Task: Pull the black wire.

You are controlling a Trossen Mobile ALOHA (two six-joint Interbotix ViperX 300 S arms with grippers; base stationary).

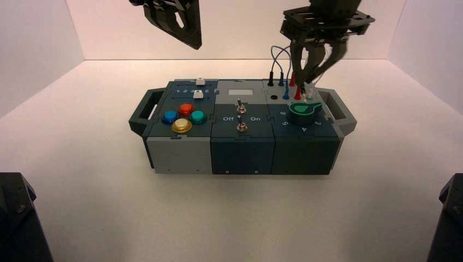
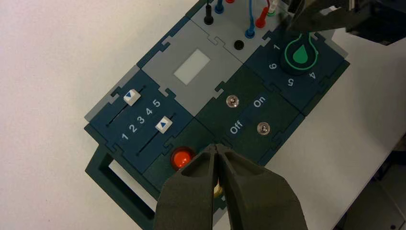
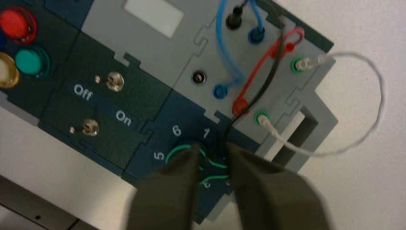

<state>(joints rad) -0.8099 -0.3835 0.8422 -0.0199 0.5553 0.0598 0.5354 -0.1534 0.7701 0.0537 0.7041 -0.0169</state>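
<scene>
Snagging is the chief worry: the thin dark jumper lead runs across the red lead, so a sideways draw could drag on that one or tug its red plugs. One end of the dark lead, a slim tapered black plug, sits in the box's upper right module; its other end runs down to the right gripper, over the black knob with the green outline. The bare black socket suggests that this end is already out.

The right jaws stand apart, and whether the loose end touches either of them I cannot tell. If it is free, it could drop onto the knob or catch on a jaw as the arm lifts, and that catch could pull the seated plug out as well. Moving off slowly, straight up, would lower that risk. The white lead bows out past the grey handle, where a wide swing could hook it.

The left gripper is above the box's button side, jaws closed, apparently waiting.
</scene>
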